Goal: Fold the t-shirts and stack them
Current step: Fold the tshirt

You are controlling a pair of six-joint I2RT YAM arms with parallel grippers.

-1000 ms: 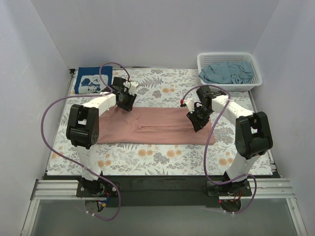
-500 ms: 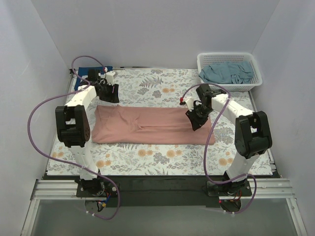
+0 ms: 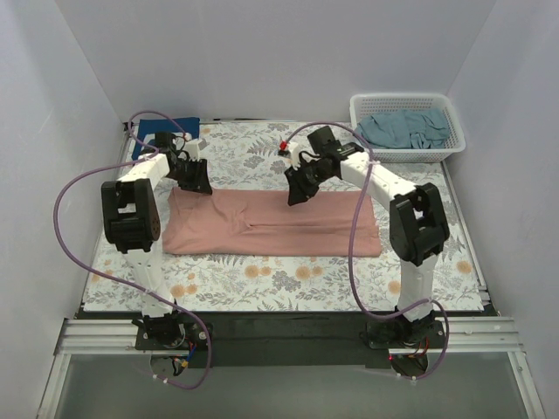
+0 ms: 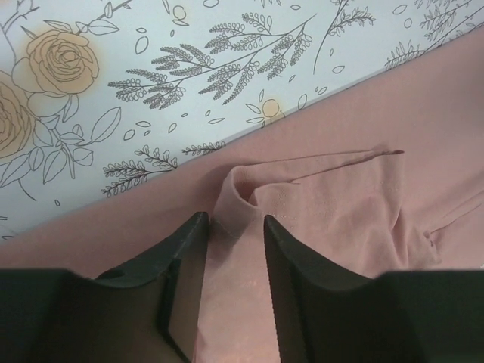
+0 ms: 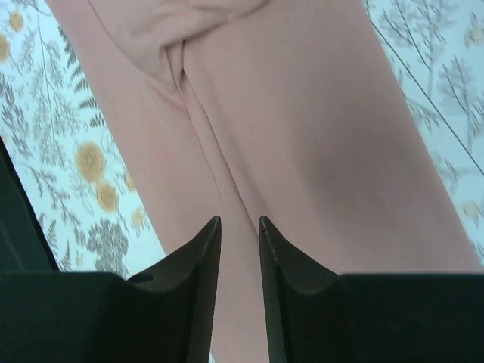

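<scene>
The dusty-pink t-shirt point(image 3: 279, 225) lies folded into a long strip across the middle of the table. My left gripper point(image 3: 196, 179) is down at its far left corner. In the left wrist view the left gripper point(image 4: 233, 219) is open, its fingers straddling a raised fold of the pink t-shirt point(image 4: 340, 212). My right gripper point(image 3: 295, 192) hangs over the strip's far edge near the middle. The right gripper point(image 5: 239, 219) is narrowly open above the pink cloth point(image 5: 302, 113), nothing between its fingers. A navy t-shirt point(image 3: 182, 126) shows at the back left, partly hidden by the arm.
A white lattice basket point(image 3: 403, 98) at the back right holds a crumpled grey-teal t-shirt point(image 3: 406, 129). The floral table cloth point(image 3: 262, 279) covers the table. White walls stand close on the left, back and right. Purple cables loop from both arms.
The left gripper shifted a little to the left along the strip's far edge. The right gripper moved left along the far edge from the right end.
</scene>
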